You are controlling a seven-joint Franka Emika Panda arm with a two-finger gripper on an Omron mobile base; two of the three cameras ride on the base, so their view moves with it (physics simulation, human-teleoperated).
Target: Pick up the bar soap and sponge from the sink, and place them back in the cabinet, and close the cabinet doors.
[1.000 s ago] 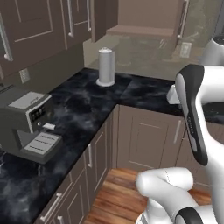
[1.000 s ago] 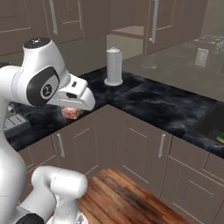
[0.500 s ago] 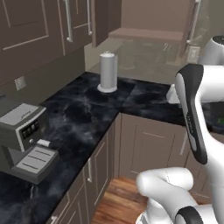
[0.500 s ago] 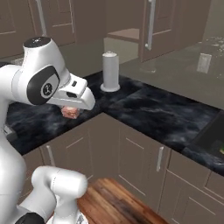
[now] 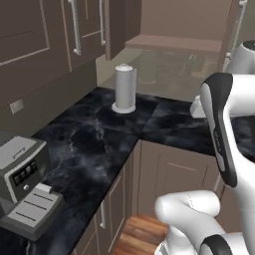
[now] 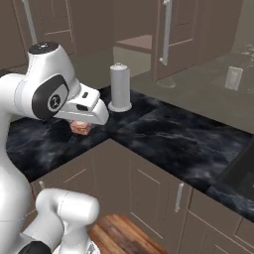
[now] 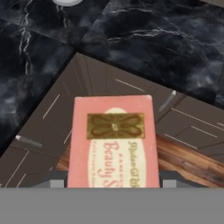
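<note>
While the flat pink bar soap, stamped with a gold emblem and script lettering, sits clamped in the jaws, it hangs above the brown corner cupboards and wooden floor. Glossy black marble tabletop carries a white cylinder of paper towel. Bent at the elbow, the white arm holds the soap out beside the tabletop's corner edge.

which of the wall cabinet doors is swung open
The wall cabinet door right of the open shelf, behind the paper towel roll, swings outward. The doors on the left wall sit flush, closed.
</note>
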